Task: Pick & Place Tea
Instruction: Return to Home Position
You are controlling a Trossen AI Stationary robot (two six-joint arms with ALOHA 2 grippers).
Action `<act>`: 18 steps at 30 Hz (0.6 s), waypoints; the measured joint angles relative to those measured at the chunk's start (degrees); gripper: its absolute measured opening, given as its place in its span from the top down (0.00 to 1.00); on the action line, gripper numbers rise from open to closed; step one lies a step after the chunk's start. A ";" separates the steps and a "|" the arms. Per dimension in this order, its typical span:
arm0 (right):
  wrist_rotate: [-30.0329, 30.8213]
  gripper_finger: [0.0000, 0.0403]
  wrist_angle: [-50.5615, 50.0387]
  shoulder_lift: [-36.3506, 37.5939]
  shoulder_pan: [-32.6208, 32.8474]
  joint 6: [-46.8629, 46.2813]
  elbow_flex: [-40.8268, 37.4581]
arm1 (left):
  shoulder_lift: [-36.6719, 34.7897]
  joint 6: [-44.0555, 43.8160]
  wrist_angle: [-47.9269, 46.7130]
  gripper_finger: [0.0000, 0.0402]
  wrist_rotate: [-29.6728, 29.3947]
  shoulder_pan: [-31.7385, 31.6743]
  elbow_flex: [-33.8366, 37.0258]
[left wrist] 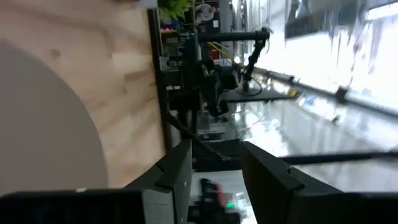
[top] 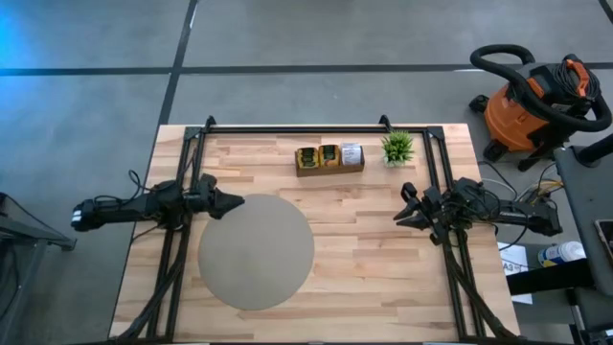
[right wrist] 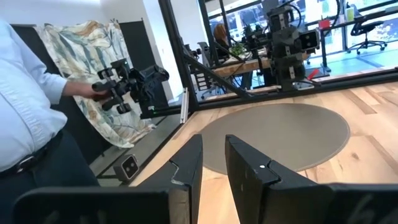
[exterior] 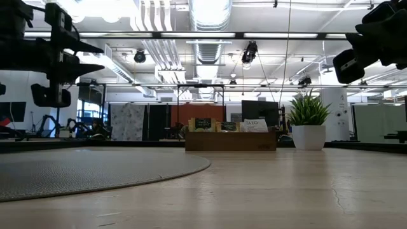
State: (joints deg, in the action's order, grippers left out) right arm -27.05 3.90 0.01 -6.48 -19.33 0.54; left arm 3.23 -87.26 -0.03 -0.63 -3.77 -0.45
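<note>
Three compartments of the wooden tray (top: 329,171) hold the tea sachets (top: 329,155): yellow ones on the left, greenish ones in the middle and white ones on the right, all standing on edge. The tray sits near the far edge of the table (top: 383,287), with the small potted plant (top: 397,147) just beside its right end. Both arms hover above the table, well apart from the tray. The left gripper (top: 238,203) hangs over the far left rim of the round grey mat (top: 256,254), its jaws parted by a clear gap with nothing between them. The right gripper (top: 403,206) is over bare wood toward the right side, its jaws only slightly apart and also empty. Beyond the table, a person in a light blue shirt (right wrist: 25,106) holds a black device.
</note>
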 joint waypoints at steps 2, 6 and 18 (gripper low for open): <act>0.00 0.83 0.00 0.00 0.15 0.00 0.00 | 0.41 6.85 -0.03 0.67 -0.03 0.00 0.00; 0.02 0.83 0.00 0.00 0.25 0.00 0.00 | 0.99 25.96 -0.08 0.67 -0.13 0.00 0.00; 0.02 0.83 0.00 0.00 0.24 0.00 0.00 | 1.24 68.90 -0.25 0.67 -0.24 0.00 0.00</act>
State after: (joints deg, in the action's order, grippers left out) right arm -27.02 3.90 0.01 -6.24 -19.33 0.54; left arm 4.46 -18.37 -0.27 -0.86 -3.77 -0.45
